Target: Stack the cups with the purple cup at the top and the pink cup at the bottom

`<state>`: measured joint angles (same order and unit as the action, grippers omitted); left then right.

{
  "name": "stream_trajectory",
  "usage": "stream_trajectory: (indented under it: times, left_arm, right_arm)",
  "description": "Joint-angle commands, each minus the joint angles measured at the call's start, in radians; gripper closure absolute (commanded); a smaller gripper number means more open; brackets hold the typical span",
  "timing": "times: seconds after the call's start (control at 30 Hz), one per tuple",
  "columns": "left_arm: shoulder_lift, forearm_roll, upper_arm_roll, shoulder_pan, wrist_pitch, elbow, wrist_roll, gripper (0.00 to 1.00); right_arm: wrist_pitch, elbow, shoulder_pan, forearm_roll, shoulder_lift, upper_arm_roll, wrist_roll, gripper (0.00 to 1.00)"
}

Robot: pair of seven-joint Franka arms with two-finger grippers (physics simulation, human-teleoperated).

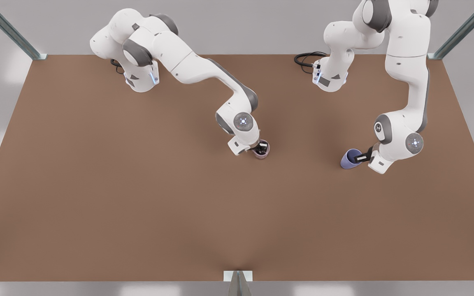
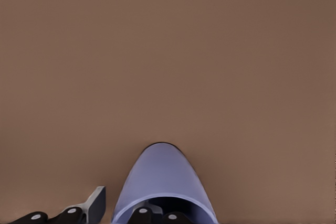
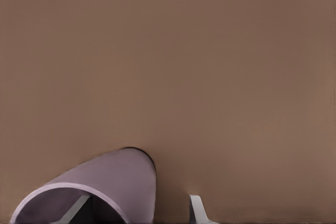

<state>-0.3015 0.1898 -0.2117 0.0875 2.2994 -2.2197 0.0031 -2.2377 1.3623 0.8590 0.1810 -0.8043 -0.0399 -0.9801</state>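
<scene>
Pink cup (image 1: pixel 261 149) sits mid-table (image 1: pixel 138 185), its wall between the open right gripper (image 1: pixel 260 147) fingers; purple cup (image 1: pixel 350 158), well apart toward the front view's right, stands upright, its wall between the open left gripper (image 1: pixel 363 156) fingers

A broad brown tabletop (image 1: pixel 138 197) spreads under soft, even light. Pale grey walls (image 1: pixel 241 24) surround it. Metal frame struts (image 1: pixel 10 31) rise at its far corners, and another strut (image 1: pixel 238 283) stands at the near edge.
</scene>
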Motion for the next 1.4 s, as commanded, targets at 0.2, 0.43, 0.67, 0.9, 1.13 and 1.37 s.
stream_trajectory:
  times: [0.2,0.43,0.67,0.9,1.13,1.37]
  left_arm:
    - [-0.008,0.031,0.000,0.001,-0.005,0.002,-0.009,0.79]
    - [0.084,0.017,0.011,0.006,-0.143,0.072,-0.052,0.79]
    - [0.147,0.016,0.126,0.086,-0.264,0.202,-0.287,0.79]
    - [0.147,0.016,0.129,0.357,-0.298,0.262,-0.629,0.79]
    - [0.107,0.028,0.216,0.515,-0.301,0.325,-0.945,0.79]
    - [0.062,0.022,0.241,0.528,-0.290,0.324,-0.977,0.79]
  right_arm:
    - [0.177,0.003,-0.064,-0.002,0.148,0.014,0.095,0.24]
    - [0.539,0.219,-0.623,-0.015,0.622,0.072,0.857,0.00]
    - [0.691,0.129,-0.842,-0.158,0.665,0.074,1.025,0.00]
    - [0.724,0.041,-0.839,-0.155,0.629,0.072,1.011,0.00]
    - [0.711,0.020,-0.838,-0.172,0.606,0.072,1.011,0.00]
    - [0.710,0.018,-0.838,-0.173,0.605,0.071,1.011,0.00]
